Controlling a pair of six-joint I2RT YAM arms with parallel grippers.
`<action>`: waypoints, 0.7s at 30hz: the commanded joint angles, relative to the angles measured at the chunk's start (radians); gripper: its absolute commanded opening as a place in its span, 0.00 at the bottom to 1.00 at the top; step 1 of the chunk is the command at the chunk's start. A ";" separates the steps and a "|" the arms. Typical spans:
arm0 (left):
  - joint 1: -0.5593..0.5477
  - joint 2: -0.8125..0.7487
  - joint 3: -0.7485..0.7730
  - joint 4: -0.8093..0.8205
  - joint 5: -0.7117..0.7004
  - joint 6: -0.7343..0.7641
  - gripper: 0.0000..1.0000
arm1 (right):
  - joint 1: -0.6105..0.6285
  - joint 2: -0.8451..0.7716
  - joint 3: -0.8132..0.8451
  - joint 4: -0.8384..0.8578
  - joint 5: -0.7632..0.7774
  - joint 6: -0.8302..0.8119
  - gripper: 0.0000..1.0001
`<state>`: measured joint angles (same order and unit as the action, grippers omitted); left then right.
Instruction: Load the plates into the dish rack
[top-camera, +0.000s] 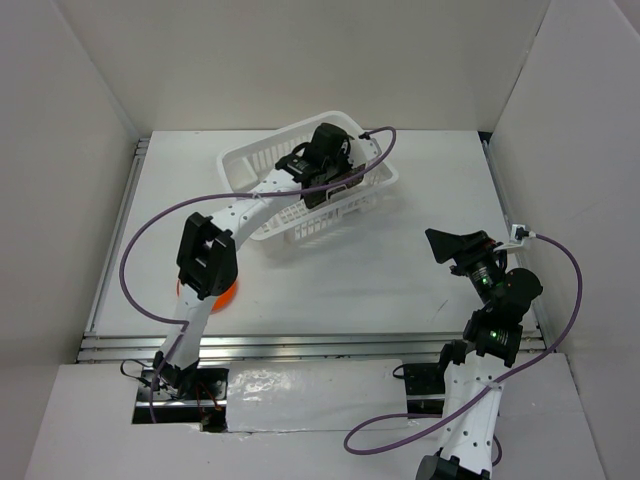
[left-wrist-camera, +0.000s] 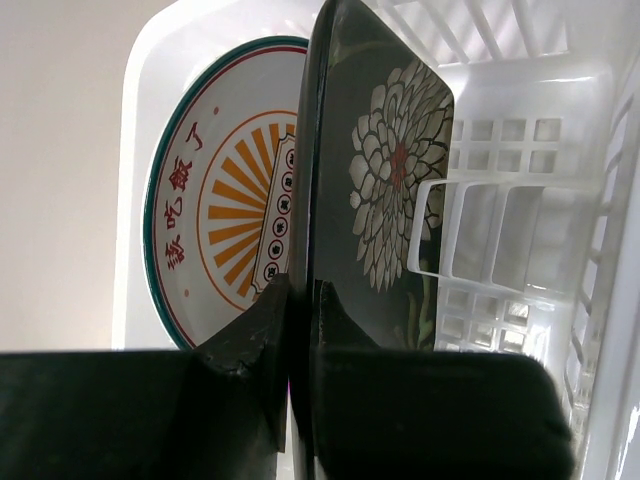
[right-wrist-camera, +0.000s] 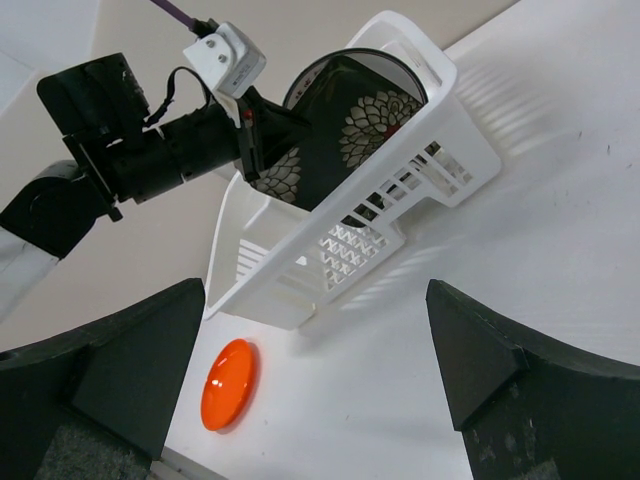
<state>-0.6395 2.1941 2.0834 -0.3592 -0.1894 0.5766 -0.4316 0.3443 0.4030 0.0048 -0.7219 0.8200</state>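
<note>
Found the small orange plate (top-camera: 228, 296) lying flat on the table (top-camera: 400, 290) at the near left, partly hidden under the left arm and well apart from the dish rack (top-camera: 243, 163). Saw the left gripper (left-wrist-camera: 297, 335) reaching over the rack, fingers (left-wrist-camera: 250, 345) closed on the rim of the dark flowered square plate (left-wrist-camera: 375, 180), pinching it upright on edge inside the basket. Noted the white sunburst plate (left-wrist-camera: 225, 215) standing on edge just beside it, close to the rack's end wall; could not tell whether touching. Farther right, saw the right gripper (right-wrist-camera: 315, 320) over bare table, fingers spread wide, holding nothing.
</note>
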 joint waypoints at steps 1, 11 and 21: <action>0.014 0.006 0.060 0.123 -0.064 0.057 0.08 | 0.004 -0.010 0.005 0.031 -0.008 -0.013 1.00; 0.018 0.012 0.067 0.109 -0.045 0.049 0.49 | 0.004 -0.014 0.007 0.026 -0.005 -0.018 1.00; 0.024 0.015 0.072 0.109 -0.053 0.046 0.63 | 0.004 -0.021 0.005 0.020 -0.002 -0.021 1.00</action>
<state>-0.6167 2.2093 2.1162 -0.2955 -0.2356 0.6067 -0.4316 0.3367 0.4030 0.0029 -0.7216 0.8162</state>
